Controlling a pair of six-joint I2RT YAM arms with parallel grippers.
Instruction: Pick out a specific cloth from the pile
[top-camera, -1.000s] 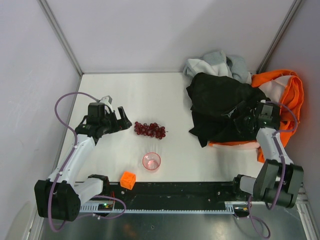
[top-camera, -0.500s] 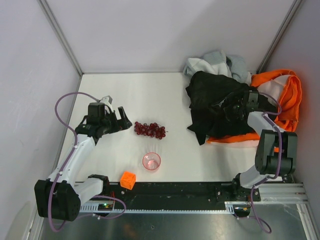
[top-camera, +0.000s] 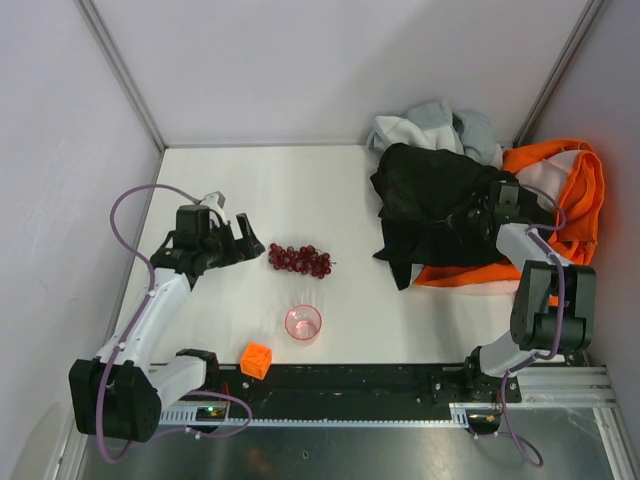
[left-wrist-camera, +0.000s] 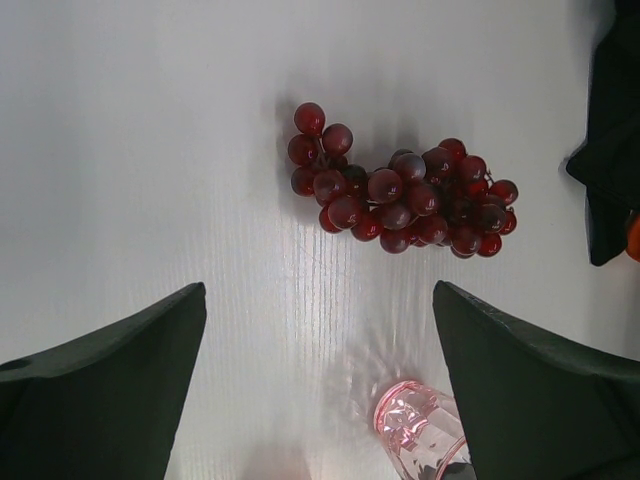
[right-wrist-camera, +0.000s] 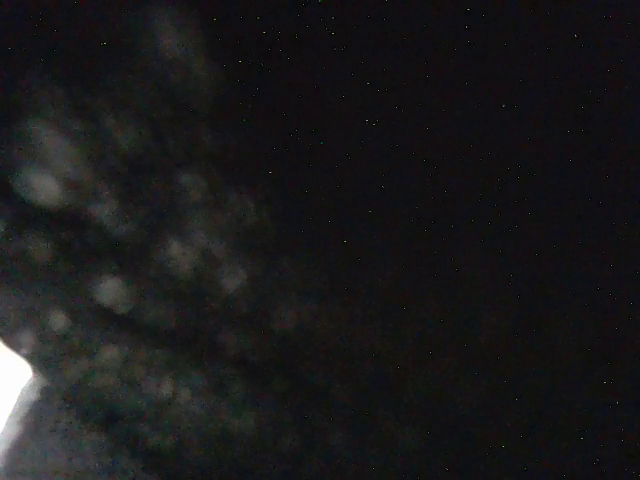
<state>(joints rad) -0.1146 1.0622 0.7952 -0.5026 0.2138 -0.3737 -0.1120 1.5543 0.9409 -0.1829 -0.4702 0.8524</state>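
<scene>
The pile sits at the back right: a large black garment (top-camera: 430, 185) on top, an orange garment (top-camera: 575, 190) to its right, and pale grey-white clothes (top-camera: 430, 122) behind. My right gripper (top-camera: 470, 216) is pushed into the black folds and is shut on black fabric, with its fingers hidden. The right wrist view shows only dark fabric against the lens. I cannot tell the small cloth apart from the big garment. My left gripper (top-camera: 248, 235) (left-wrist-camera: 320, 310) hovers open over the table at the left, with nothing between its fingers (left-wrist-camera: 100, 390).
A bunch of dark red grapes (top-camera: 300, 260) (left-wrist-camera: 400, 205) lies just right of the left gripper. A pink clear cup (top-camera: 303, 323) (left-wrist-camera: 420, 430) stands nearer the front, and an orange cube (top-camera: 256, 359) lies by the front rail. Walls close in the back and sides.
My right arm swung up and left further into the black garment, and its gripper closed there. The garment's left edge shifted slightly. The left arm stayed still.
</scene>
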